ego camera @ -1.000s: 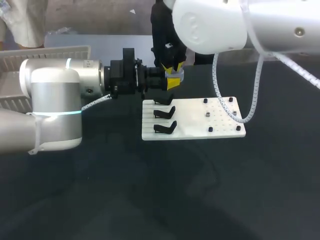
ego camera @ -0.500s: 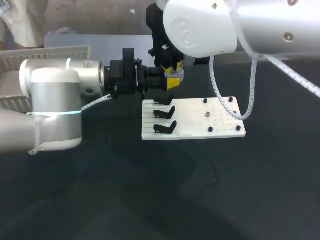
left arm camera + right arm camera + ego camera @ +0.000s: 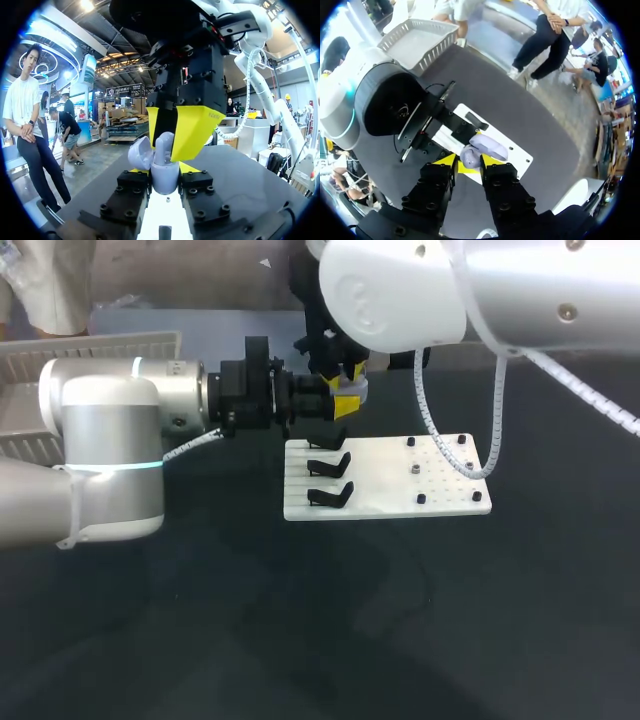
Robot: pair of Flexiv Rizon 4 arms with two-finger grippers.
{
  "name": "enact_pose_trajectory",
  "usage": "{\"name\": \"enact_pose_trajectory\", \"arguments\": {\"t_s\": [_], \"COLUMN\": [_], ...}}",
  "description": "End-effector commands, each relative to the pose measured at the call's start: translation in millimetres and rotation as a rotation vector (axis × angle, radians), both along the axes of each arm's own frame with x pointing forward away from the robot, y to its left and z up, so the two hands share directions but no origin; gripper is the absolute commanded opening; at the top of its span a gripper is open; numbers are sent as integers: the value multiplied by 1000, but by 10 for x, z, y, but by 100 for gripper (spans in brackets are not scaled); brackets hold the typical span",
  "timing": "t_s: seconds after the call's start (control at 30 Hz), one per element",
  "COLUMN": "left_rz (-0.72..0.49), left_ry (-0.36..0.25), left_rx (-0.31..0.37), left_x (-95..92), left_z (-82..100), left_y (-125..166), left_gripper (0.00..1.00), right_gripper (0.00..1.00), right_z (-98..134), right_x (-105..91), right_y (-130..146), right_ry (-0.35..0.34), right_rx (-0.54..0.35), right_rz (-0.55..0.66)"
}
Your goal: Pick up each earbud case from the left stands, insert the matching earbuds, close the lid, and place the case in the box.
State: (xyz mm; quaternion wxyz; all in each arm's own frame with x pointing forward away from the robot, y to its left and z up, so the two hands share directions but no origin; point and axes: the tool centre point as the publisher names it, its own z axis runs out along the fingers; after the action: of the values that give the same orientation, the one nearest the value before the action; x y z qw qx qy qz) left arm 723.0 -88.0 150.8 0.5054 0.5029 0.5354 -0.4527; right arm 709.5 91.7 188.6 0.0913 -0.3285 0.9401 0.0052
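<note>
A lavender earbud case (image 3: pixel 165 176) with its lid (image 3: pixel 140 152) swung open is clamped between my left gripper's (image 3: pixel 164 187) black fingers, held level above the far edge of the white board (image 3: pixel 385 495). My right gripper (image 3: pixel 172 132) comes down from above, its yellow tips standing either side of the case's open top, slightly apart from it. From the right wrist, the case (image 3: pixel 469 156) and lid (image 3: pixel 489 146) lie between the right gripper's (image 3: pixel 469 162) fingers. In the head view both grippers meet at the case (image 3: pixel 357 390). Three black stands (image 3: pixel 330 465) on the board are bare.
Small black pegs (image 3: pixel 466 466) and a small grey piece (image 3: pixel 412 469) dot the board's right half. A white slotted basket (image 3: pixel 90 352) sits at the table's far left. Dark tabletop (image 3: pixel 330 620) stretches in front of the board.
My right gripper's fingers have spread a little wider over the case, and the right arm has shifted slightly leftward. The left arm and the case have stayed put.
</note>
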Motion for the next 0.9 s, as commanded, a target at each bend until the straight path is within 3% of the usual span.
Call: {"name": "enact_pose_trajectory", "arguments": {"t_s": [0.03,0.53,0.67,0.9], "left_rz": [2,2,2,2], "left_ry": [-5,-5,-5,-5], "left_rx": [-4,-4,-4,-4], "left_x": [-13,-13,-13,-13], "left_z": [4,4,4,4], "left_y": [0,0,0,0], "left_gripper": [0,0,0,0], "right_gripper": [37,43,45,46], "right_z": [-15,33,143,246], "right_x": [30,31,13,306], "right_y": [-4,-28,-18,-15], "right_ry": [1,-1,-7,-79], "right_rx": [-2,3,54,127], "right_rz": [-2,-15,-10,-60]}}
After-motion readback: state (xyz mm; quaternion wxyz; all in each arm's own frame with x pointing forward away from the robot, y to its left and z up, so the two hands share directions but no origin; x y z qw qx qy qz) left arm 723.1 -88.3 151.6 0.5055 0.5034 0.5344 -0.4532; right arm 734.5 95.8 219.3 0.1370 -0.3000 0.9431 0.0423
